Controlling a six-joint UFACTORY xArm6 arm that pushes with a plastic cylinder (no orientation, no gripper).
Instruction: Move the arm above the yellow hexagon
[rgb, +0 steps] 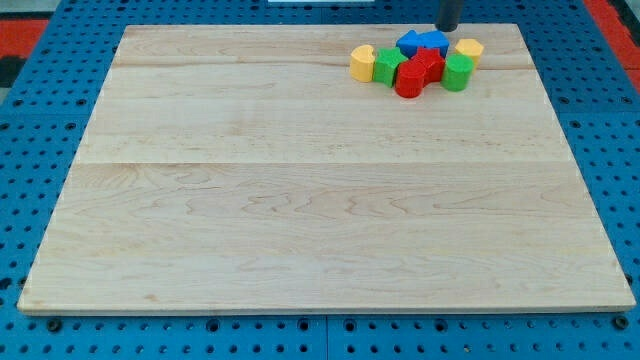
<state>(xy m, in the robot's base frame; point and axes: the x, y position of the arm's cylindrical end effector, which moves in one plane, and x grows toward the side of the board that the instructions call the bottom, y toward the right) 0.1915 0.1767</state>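
The small yellow hexagon block (468, 49) sits far right on the pale wooden worktop (300, 200), touching a green cylinder block (457, 72); my tip (448, 28) stands just left, behind the blue block (422, 42). It carries no hand.

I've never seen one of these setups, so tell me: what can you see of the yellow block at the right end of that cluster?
The yellow hexagon is a small, solid-coloured block with a flat top and faceted sides, material unclear. It stands upright on the wooden board, at the cluster's right end near the view's top. The green block sits against it below; the blue block is to its left. My tip is just up-left of it.
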